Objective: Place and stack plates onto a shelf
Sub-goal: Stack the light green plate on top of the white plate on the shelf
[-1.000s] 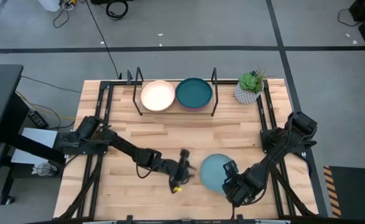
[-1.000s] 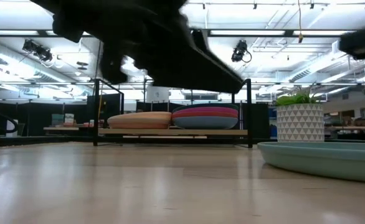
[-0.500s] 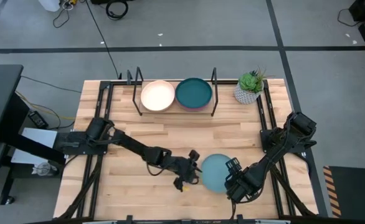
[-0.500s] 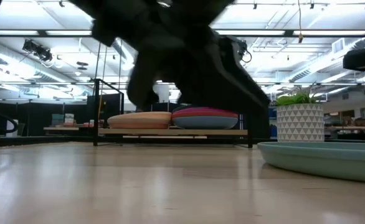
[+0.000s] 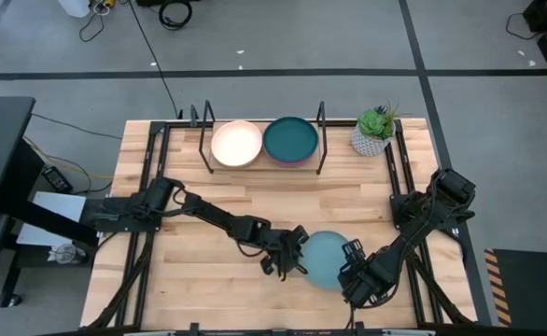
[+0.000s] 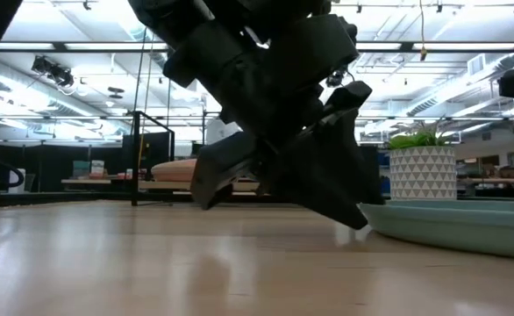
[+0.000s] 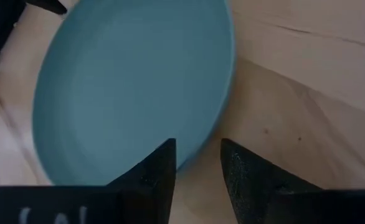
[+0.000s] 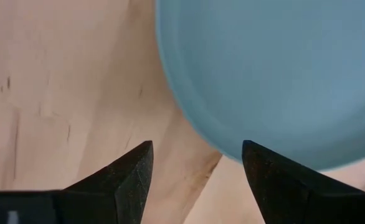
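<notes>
Near the counter's front edge, left gripper (image 5: 293,258) and right gripper (image 5: 351,271), jaws parted and empty, flank the light blue plate (image 5: 322,259) for lifting.

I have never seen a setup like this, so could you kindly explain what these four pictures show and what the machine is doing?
It is a robot with two dark arms at a wooden table, each ending in a two-finger gripper. One picture looks straight down from above, one looks level across the tabletop, and two come from cameras on the wrists. A light blue plate lies flat on the table near the front. The left gripper, fingers open, straddles its rim at one edge; the right gripper, also open, is at the opposite edge. Neither holds it yet. At the back stands the shelf with plates stacked in two piles, cream and dark teal on top, and a potted plant beside it.
</notes>
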Tool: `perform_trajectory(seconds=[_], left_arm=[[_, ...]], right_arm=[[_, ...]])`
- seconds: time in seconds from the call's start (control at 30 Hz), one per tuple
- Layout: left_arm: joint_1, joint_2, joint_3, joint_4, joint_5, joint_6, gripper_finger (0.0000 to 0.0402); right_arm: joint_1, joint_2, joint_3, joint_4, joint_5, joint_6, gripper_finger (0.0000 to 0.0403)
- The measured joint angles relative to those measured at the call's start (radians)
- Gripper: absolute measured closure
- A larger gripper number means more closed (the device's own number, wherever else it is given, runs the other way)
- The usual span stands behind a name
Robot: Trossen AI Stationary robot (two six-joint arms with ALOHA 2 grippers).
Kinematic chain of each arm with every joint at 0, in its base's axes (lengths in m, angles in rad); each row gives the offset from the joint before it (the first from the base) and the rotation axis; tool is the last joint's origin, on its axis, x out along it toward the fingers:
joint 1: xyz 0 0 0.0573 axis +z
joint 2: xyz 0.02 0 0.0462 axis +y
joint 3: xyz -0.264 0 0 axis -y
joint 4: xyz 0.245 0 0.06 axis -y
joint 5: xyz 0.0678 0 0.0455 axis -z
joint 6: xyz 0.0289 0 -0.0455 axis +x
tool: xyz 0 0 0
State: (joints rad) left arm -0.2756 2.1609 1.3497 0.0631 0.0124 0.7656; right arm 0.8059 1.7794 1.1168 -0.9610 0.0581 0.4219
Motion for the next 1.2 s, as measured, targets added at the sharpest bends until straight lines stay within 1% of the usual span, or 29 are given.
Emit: perform_trajectory(seconds=[0.13,0.33,0.4,0.43,0.53,0.6,0.7,0.77,0.87,0.93,1.0,1.07,1.2], left_arm=[[0.003,0.000,0.001,-0.017,0.003,0.017,0.0295],[-0.011,-0.001,0.002,-0.021,-0.002,0.072,0.0357],[-0.017,-0.002,0.002,-0.028,-0.020,0.059,0.0378],[-0.019,-0.008,0.002,-0.037,-0.026,0.040,0.0386],[-0.016,-0.044,0.001,-0.100,-0.022,-0.069,0.0390],[-0.012,-0.081,-0.003,-0.178,-0.039,-0.179,0.0391],[-0.011,-0.146,-0.003,-0.264,-0.046,-0.305,0.0392],[-0.013,-0.187,-0.001,-0.310,-0.072,-0.398,0.0393],[-0.012,-0.251,-0.002,-0.419,-0.125,-0.560,0.0393],[-0.008,-0.298,-0.002,-0.481,-0.179,-0.649,0.0393],[-0.001,-0.350,-0.002,-0.524,-0.235,-0.703,0.0393],[0.009,-0.402,-0.002,-0.572,-0.266,-0.752,0.0393],[0.046,-0.503,-0.001,-0.686,-0.297,-0.822,0.0393]], right_arm=[[0.000,0.000,0.000,0.006,-0.006,0.030,0.0154],[0.000,0.000,0.000,0.006,-0.013,0.050,0.0155],[-0.001,0.000,0.000,-0.008,0.006,0.048,0.0155],[-0.001,0.000,0.000,-0.019,0.033,0.047,0.0155],[-0.001,-0.001,0.001,-0.047,0.148,0.018,0.0155],[-0.001,-0.008,0.000,-0.061,0.218,-0.027,0.0155],[-0.003,-0.041,0.000,-0.083,0.357,-0.055,0.0156],[-0.004,-0.079,-0.004,-0.073,0.460,-0.048,0.0159],[-0.002,-0.133,-0.038,-0.024,0.610,0.003,0.0163],[-0.002,-0.167,-0.081,0.026,0.658,0.021,0.0165],[-0.003,-0.208,-0.138,0.083,0.688,0.000,0.0166],[-0.013,-0.256,-0.200,0.163,0.696,-0.046,0.0167],[-0.052,-0.368,-0.311,0.340,0.673,-0.141,0.0170]])
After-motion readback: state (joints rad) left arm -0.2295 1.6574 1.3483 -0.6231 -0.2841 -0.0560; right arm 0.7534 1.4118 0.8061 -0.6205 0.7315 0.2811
